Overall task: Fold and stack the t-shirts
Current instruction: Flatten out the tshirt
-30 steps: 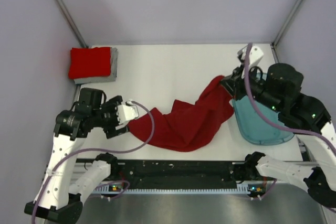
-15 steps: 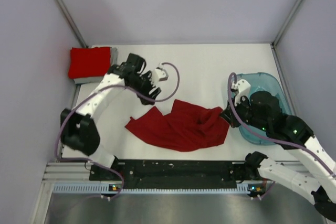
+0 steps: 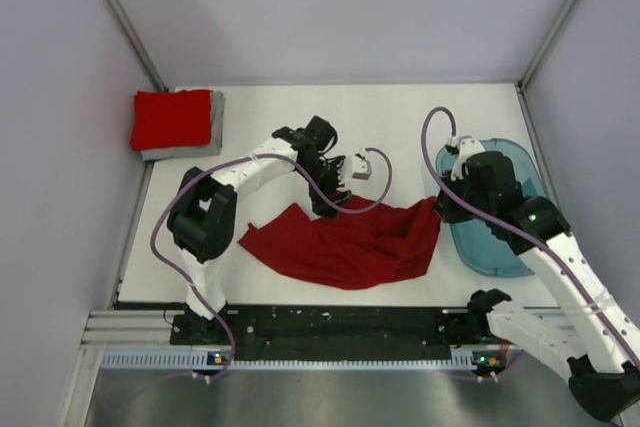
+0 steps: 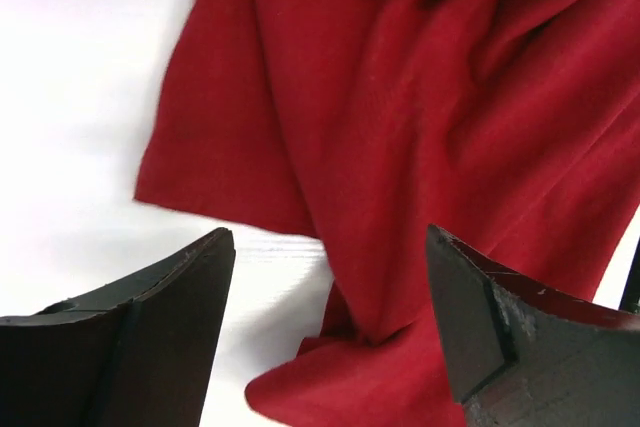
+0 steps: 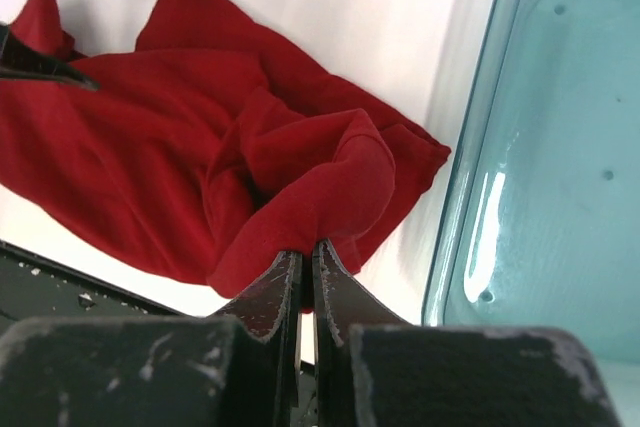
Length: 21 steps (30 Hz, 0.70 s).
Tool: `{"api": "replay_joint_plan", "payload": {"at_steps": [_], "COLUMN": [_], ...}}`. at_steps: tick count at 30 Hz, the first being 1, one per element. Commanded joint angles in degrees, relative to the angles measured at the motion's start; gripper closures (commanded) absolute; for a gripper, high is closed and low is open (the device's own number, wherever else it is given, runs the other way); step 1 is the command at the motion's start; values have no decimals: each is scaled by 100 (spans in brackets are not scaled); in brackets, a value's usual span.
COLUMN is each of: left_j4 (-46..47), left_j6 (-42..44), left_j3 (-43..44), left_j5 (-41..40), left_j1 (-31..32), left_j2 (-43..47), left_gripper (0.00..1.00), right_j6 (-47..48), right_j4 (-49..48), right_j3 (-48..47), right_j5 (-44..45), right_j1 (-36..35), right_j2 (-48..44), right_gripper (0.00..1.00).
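A dark red t-shirt (image 3: pixel 345 245) lies crumpled on the white table (image 3: pixel 400 127). My left gripper (image 3: pixel 333 201) hovers open over its upper edge; in the left wrist view the gripper (image 4: pixel 330 257) frames the t-shirt's folds (image 4: pixel 420 117) between dark fingers (image 4: pixel 150 327), with nothing pinched. My right gripper (image 3: pixel 438 209) is shut on the shirt's right end; in the right wrist view the gripper (image 5: pixel 307 247) pinches a bunched fold of the t-shirt (image 5: pixel 180 147). At the back left a brighter red folded t-shirt (image 3: pixel 172 118) sits on a grey one (image 3: pixel 216 129).
A translucent teal tub (image 3: pixel 505 237) stands at the right edge, just beside my right gripper, and shows as the tub (image 5: pixel 545 147) in the right wrist view. A black rail (image 3: pixel 340 325) runs along the near table edge. Grey walls enclose the table.
My left arm has swung from the near left across to the shirt's upper edge. The right gripper came down and the lifted shirt end sank with it, still held above the table.
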State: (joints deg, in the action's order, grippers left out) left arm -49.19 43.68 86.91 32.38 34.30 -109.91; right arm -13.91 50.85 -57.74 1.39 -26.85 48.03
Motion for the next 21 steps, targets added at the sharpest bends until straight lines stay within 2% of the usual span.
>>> {"api": "replay_joint_plan", "payload": {"at_steps": [1, 7, 10, 12, 13, 14, 15, 18, 21], "left_j4": [409, 532, 595, 516, 455, 384, 323, 444, 664], "left_j6": [62, -140, -71, -53, -44, -44, -87, -403, -825], "left_j3": [-271, -131, -262, -298, -298, -254, -219, -52, 412], "left_j5": [51, -917, -892, -900, -909, -935, -996, -1540, -2259], "left_j1": [304, 366, 366, 393, 393, 393, 384, 297, -10], "left_j2": [-100, -637, -602, -585, -558, -541, -480, -41, 530], "left_gripper": [21, 25, 26, 44, 57, 76, 100, 100, 100], "right_j6": [125, 161, 161, 187, 178, 204, 222, 301, 398], "right_j4": [-216, -409, -462, -488, -514, -567, -620, -848, -1164], "right_j3": [-54, 104, 122, 131, 140, 148, 140, -53, -640], "right_j5": [-481, -560, -631, -649, -675, -701, -762, -877, -956], "right_j1": [356, 488, 637, 751, 812, 865, 935, 1094, 1234], "right_j2": [215, 198, 215, 198, 198, 207, 215, 417, 838], "right_gripper": [100, 100, 100, 100, 100, 100, 100, 100, 100]}}
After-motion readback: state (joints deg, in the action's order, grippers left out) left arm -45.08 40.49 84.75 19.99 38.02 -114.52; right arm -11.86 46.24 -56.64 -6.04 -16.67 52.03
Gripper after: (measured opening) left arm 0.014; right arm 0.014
